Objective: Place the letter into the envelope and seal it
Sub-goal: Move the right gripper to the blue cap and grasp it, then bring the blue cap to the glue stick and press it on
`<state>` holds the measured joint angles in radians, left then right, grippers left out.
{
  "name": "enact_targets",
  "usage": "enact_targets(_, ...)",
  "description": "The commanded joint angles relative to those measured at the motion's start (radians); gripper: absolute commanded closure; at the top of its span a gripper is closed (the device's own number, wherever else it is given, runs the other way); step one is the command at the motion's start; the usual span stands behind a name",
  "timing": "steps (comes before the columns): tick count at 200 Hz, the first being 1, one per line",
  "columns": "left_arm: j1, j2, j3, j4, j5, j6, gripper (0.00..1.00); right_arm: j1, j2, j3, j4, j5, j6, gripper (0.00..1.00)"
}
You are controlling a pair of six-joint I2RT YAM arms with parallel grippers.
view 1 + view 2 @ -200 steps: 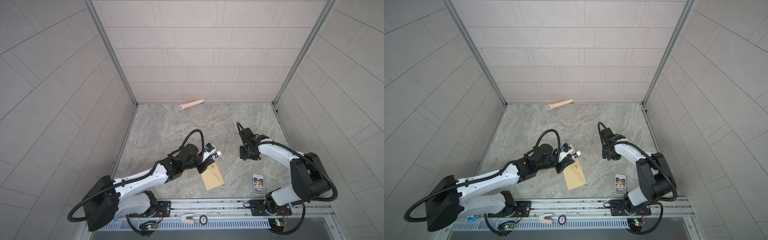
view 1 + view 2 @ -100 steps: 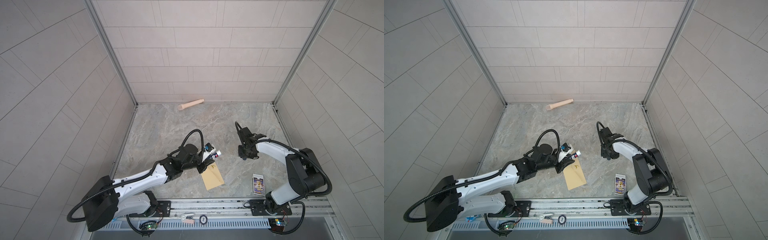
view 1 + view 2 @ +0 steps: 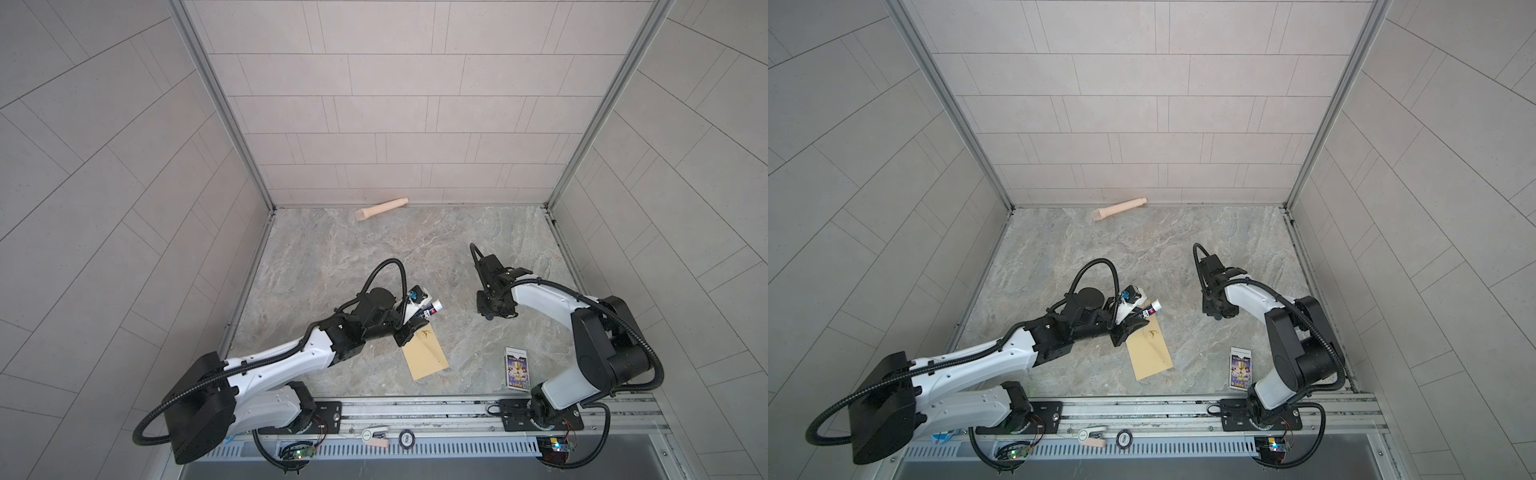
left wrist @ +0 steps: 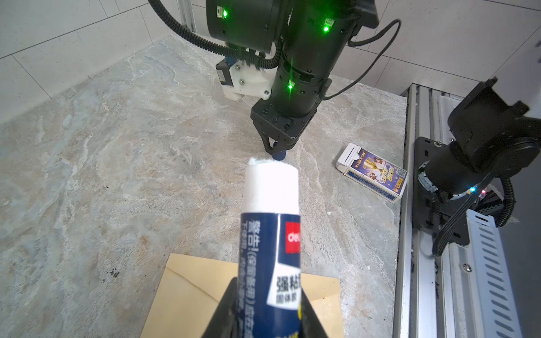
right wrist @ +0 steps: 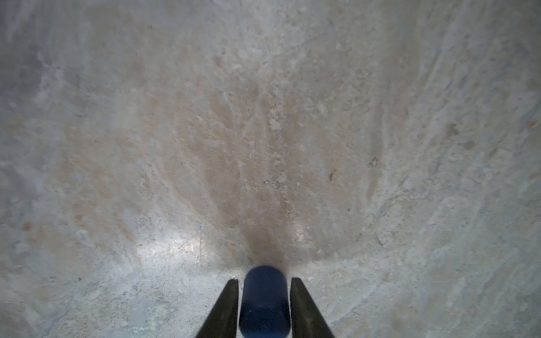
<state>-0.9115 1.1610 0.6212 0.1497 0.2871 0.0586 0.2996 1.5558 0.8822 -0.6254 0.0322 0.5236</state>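
Observation:
The yellow-tan envelope (image 3: 426,353) (image 3: 1150,353) (image 4: 187,292) lies flat near the table's front, its pointed flap folded down. The letter is hidden in every view. My left gripper (image 3: 415,323) (image 3: 1133,323) (image 4: 268,292) hovers over the envelope's far end, shut on a blue glue stick (image 4: 270,228) whose white glue tip is bare. To the right, my right gripper (image 3: 492,318) (image 3: 1219,316) (image 5: 265,281) (image 4: 276,150) points straight down at the stone table, shut on the stick's blue cap (image 5: 265,301) (image 4: 279,156). The cap's end is at the table surface.
A blue card box (image 3: 516,368) (image 3: 1241,368) (image 4: 374,172) lies near the front right, beside the right arm's base. A pale wooden peg (image 3: 381,208) (image 3: 1119,208) rests against the back wall. A metal rail runs along the front edge.
The right arm's elbow has swung slightly left and back, and its jaws have narrowed round the blue cap. The left arm and the envelope have not moved.

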Motion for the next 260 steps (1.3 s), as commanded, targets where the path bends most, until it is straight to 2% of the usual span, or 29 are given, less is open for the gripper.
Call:
enact_targets(1, -0.001, -0.023, 0.000, 0.010, -0.003, -0.003, 1.00, -0.005, 0.012, -0.013, -0.025, 0.022, 0.000, 0.66)
enact_targets(62, -0.001, -0.023, -0.001, 0.010, -0.003, -0.006, 1.00, -0.007, -0.007, -0.009, -0.037, 0.027, 0.000, 0.75)
enact_targets(93, -0.001, -0.018, -0.002, 0.015, 0.000, -0.006, 1.00, -0.016, -0.089, 0.021, -0.112, -0.008, -0.044, 0.77)
enact_targets(120, -0.001, -0.005, 0.006, 0.040, 0.036, -0.017, 1.00, -0.016, -0.295, 0.078, -0.224, -0.174, -0.139, 0.81)
enact_targets(133, 0.000, 0.006, 0.022, 0.061, 0.062, -0.043, 1.00, -0.016, -0.408, 0.099, -0.248, -0.275, -0.141, 0.88)
enact_targets(151, 0.001, 0.029, 0.050, 0.096, 0.113, -0.062, 1.00, -0.015, -0.543, 0.089, -0.160, -0.524, -0.144, 0.90)
enact_targets(169, 0.002, 0.047, 0.082, 0.128, 0.148, -0.080, 1.00, -0.011, -0.632, 0.097, -0.075, -0.655, -0.090, 0.95)
enact_targets(185, 0.005, 0.056, 0.105, 0.172, 0.184, -0.101, 1.00, -0.009, -0.651, 0.134, -0.055, -0.770, -0.070, 0.97)
enact_targets(208, 0.014, 0.063, 0.139, 0.162, 0.226, -0.104, 1.00, -0.008, -0.666, 0.190, -0.087, -0.848, -0.083, 1.00)
enact_targets(260, 0.025, 0.050, 0.135, 0.195, 0.269, -0.103, 1.00, -0.004, -0.680, 0.195, -0.074, -0.896, -0.064, 1.00)
